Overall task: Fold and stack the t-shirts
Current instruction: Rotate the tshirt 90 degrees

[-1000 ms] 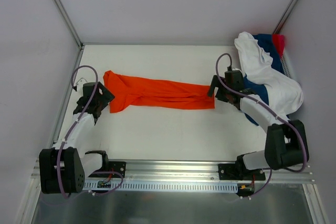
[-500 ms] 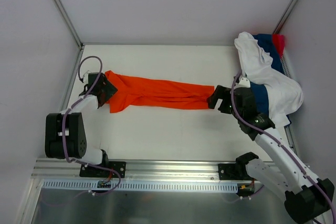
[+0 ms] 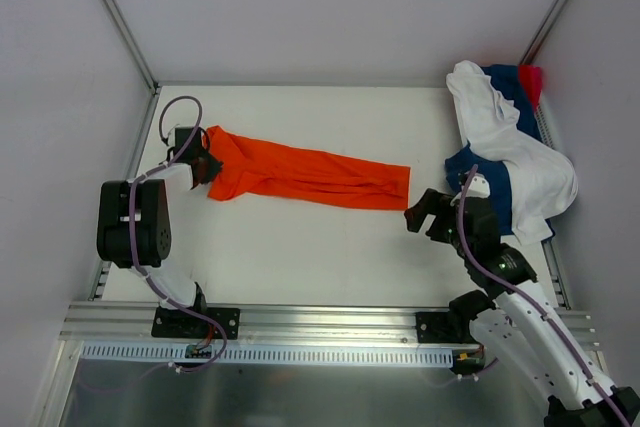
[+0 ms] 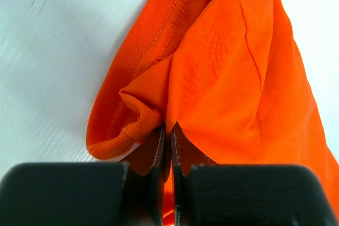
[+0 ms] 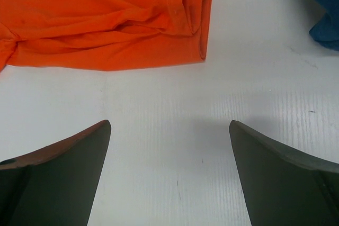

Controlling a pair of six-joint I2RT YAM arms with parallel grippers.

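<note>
My left gripper (image 4: 170,132) is pinched shut on the orange t-shirt (image 3: 300,175) at its left end. The shirt's long axis runs left to right, and my right gripper (image 3: 428,215), jaws wide apart, hangs free just nearside of the right end.

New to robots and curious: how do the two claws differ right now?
The left claw is shut, pinching a fold of the orange shirt; the right claw gapes open and holds nothing. The left claw sits at the shirt's end; the right claw hangs over bare table, apart from the shirt. Both are dark.
</note>
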